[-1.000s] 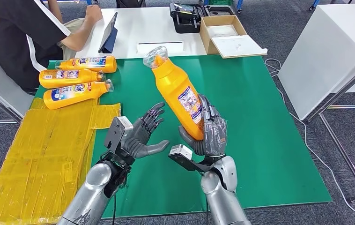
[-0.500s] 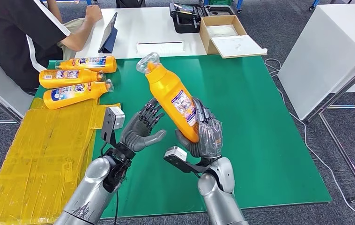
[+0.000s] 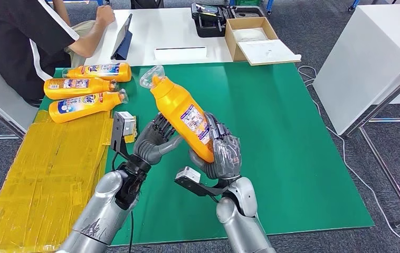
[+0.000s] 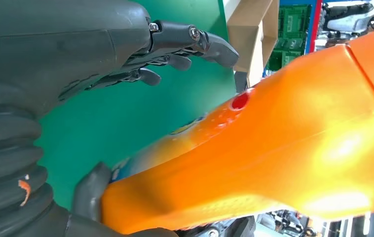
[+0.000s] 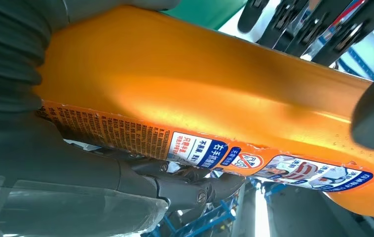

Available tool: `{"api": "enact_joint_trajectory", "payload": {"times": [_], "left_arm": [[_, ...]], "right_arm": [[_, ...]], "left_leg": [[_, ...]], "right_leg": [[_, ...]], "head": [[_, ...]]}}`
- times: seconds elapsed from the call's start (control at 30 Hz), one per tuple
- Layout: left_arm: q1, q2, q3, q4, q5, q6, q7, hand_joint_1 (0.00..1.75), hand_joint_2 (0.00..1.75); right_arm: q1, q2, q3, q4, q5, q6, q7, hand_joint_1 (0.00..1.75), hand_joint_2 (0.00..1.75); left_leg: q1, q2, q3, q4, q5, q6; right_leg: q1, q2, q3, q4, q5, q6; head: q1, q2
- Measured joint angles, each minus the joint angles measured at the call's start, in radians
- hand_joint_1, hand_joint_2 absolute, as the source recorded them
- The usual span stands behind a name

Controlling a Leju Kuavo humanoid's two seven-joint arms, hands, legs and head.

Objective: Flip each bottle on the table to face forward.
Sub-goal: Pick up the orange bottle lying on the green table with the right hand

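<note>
My right hand grips an orange bottle by its base above the green mat, its clear cap tilted far and left, small-print label up. My left hand rests against its left side, fingers spread, holding nothing. Three more bottles lie at the mat's far-left corner, near a seated person.

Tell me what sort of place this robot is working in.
Probably an office-like robot lab or test room: grey carpet floor, white desks with a tablet and an open cardboard box, a green mat as work surface, and a person seated alongside.
</note>
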Motion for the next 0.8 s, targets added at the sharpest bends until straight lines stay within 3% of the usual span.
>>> {"api": "enact_joint_trajectory", "payload": {"times": [0.3, 0.8], "left_arm": [[-0.008, -0.004, 0.017, 0.027, 0.026, 0.01, -0.002, 0.0, 1.75], [0.009, -0.004, 0.041, 0.028, 0.029, 0.01, -0.005, 0.0, 1.75]], "right_arm": [[-0.008, -0.004, 0.105, 0.078, 0.021, 0.0, 0.035, 1.75, 1.75], [-0.021, -0.004, 0.155, 0.163, 0.048, -0.01, 0.059, 1.75, 1.75]], "left_leg": [[0.0, 0.0, 0.0, 0.0, 0.0, 0.0], [0.0, 0.0, -0.001, 0.0, 0.0, 0.0]], "right_leg": [[0.0, 0.0, 0.0, 0.0, 0.0, 0.0], [0.0, 0.0, 0.0, 0.0, 0.0, 0.0]], "head": [[0.0, 0.0], [0.0, 0.0]]}}
